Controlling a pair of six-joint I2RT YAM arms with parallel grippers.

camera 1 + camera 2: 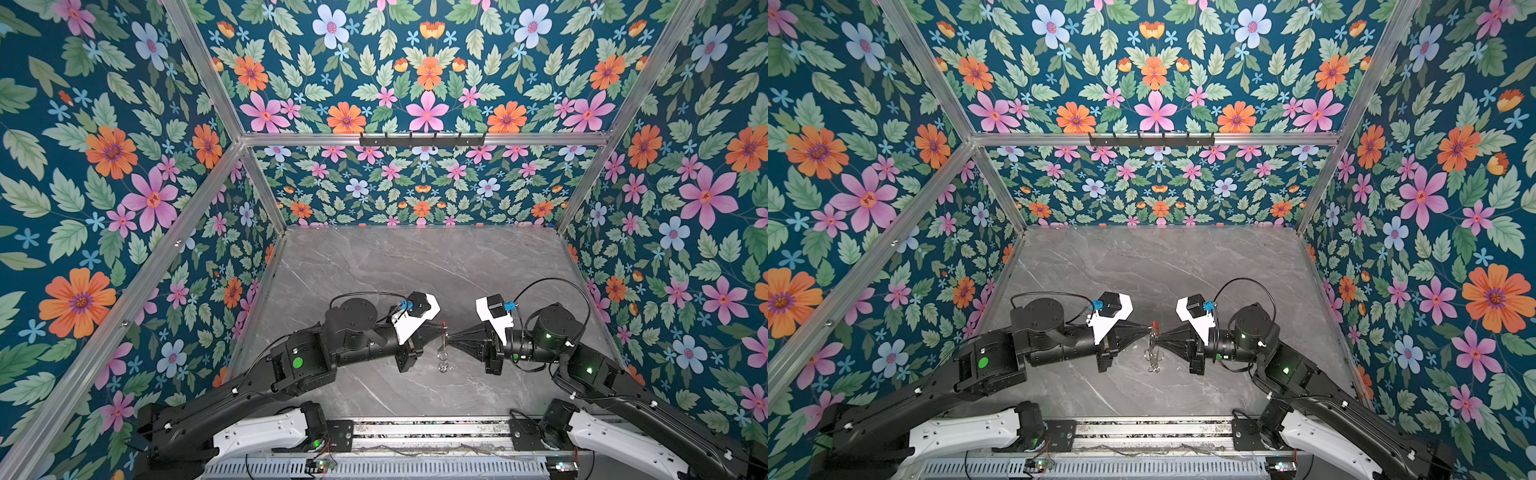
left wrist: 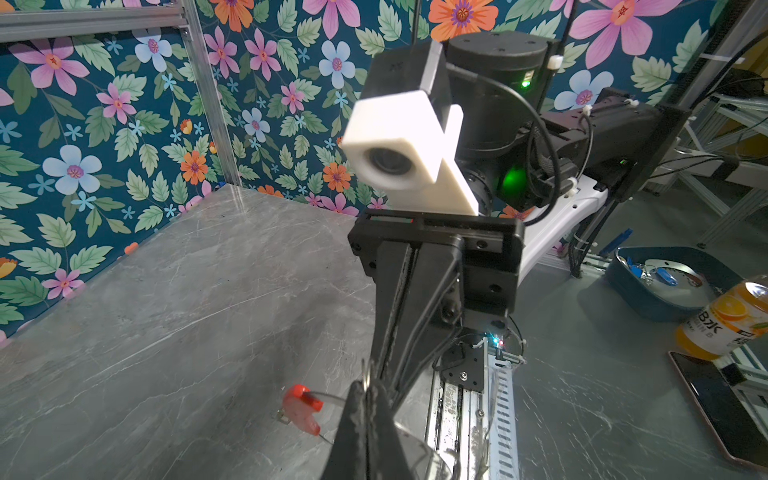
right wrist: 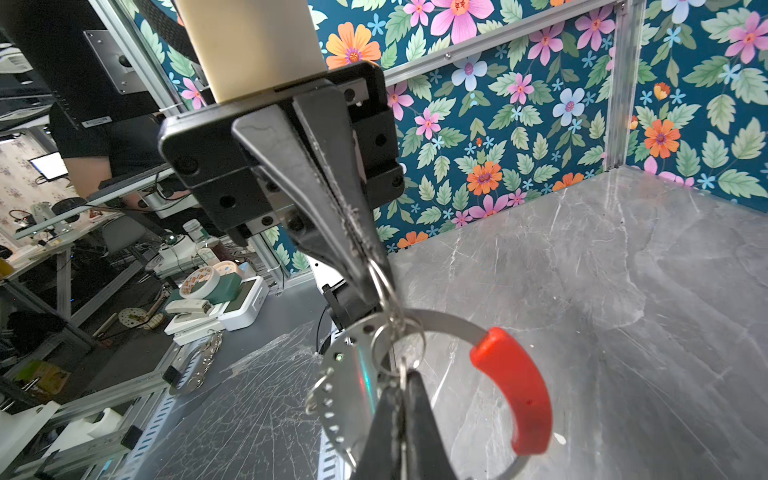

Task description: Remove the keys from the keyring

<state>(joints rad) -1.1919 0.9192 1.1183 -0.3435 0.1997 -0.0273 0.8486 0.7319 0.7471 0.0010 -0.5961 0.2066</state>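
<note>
The two arms are meeting tip to tip over the near middle of the grey table [image 1: 415,266], the left gripper [image 1: 441,330] reaching in from the left and the right gripper [image 1: 452,336] from the right. The keyring [image 3: 359,374] is hanging between the tips. In both top views it is showing edge-on as a thin line, with its red sleeve [image 3: 515,395] at the far end and the keys [image 1: 443,365] dangling at the near end. The keys are not touching the table.

In the right wrist view the left gripper is clenching its fingers on a small ring [image 3: 384,282] just beside the keyring's flat metal rim. The right gripper is also squeezing tight, pinching a thin silvery part of the keys where they are hanging from the rim. The two grip points are sitting very near each other on the same arc, not far from the red sleeve.

In the left wrist view the red sleeve is showing just beside the clenched left fingertips.
</note>
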